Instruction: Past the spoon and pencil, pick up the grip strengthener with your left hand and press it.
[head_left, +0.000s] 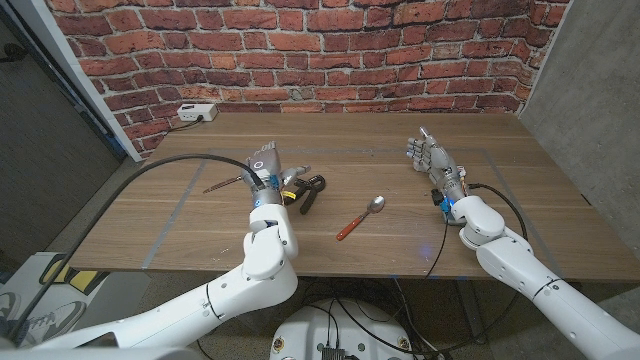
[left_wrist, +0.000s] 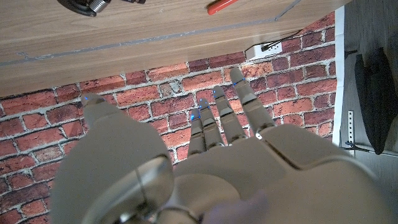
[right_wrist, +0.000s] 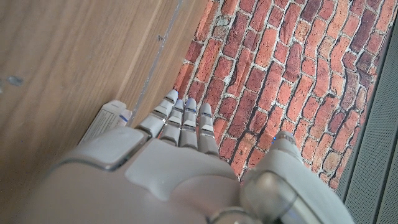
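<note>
Left robot hand (head_left: 266, 168) above the tabletop (head_left: 180, 215) left of centre, fingers spread, grasping nothing. Grip strengthener (head_left: 306, 192) just right of it, well below, not touching. Pencil (head_left: 222, 184) at its left; spoon (head_left: 360, 217) right of centre. Right robot hand (head_left: 430, 160) upper right, released, upright. Best approached by lowering over both handles, then closing evenly. Left wrist view: strengthener's coil (left_wrist: 87, 5) at the upper edge, fingers (left_wrist: 245, 102) extended toward brick, well short of contact.
</note>
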